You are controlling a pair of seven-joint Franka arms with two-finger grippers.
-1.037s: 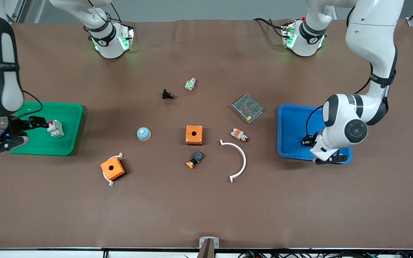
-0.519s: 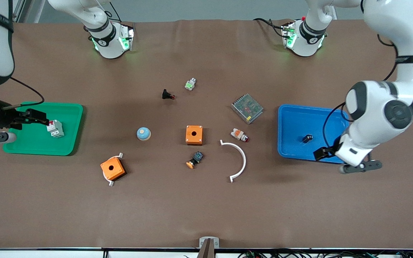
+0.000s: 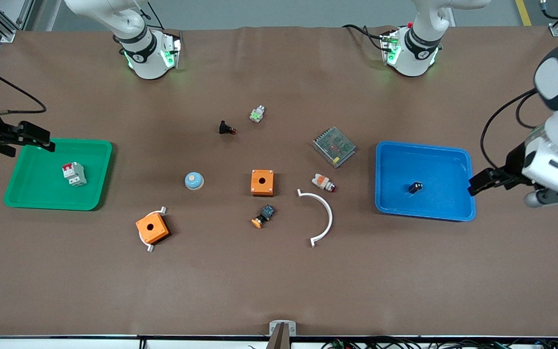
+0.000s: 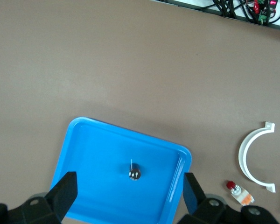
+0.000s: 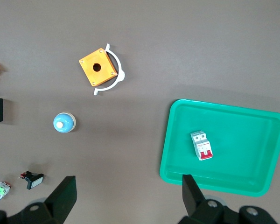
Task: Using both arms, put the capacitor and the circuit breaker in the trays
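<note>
Your left gripper (image 3: 480, 183) hangs at the right edge of the frame, just off the blue tray (image 3: 390, 203), its black fingers spread wide and holding nothing. At the far left of the frame your right gripper (image 3: 31, 135) sits over the upper corner of the green tray (image 3: 41, 201), fingers likewise apart and empty. Both parts appear to be delivered: each lies alone in its own tray, clear of either gripper, which suggests one tray was meant for each arm's load.

The capacitor (image 3: 415, 187), a tiny black stubby cylinder with a pale spot, rests near the middle of the blue tray; the left wrist view shows it there with a thin lead sticking out (image 4: 134, 173). The circuit breaker (image 3: 74, 173), a white-grey plastic block with red levers at one end, lies flat in the green tray, as the right wrist view confirms (image 5: 201, 145).

Both trays are shallow, glossy moulded plastic with rounded corners and raised rims, likely enough to stop small parts rolling off. They sit on a matte brown surface (image 3: 279, 281). In the centre of the frame, untouched, lie two orange boxes (image 3: 262, 182) with round holes, a white curved bracket (image 3: 326, 213) and a metal mesh-topped unit (image 3: 334, 146).
</note>
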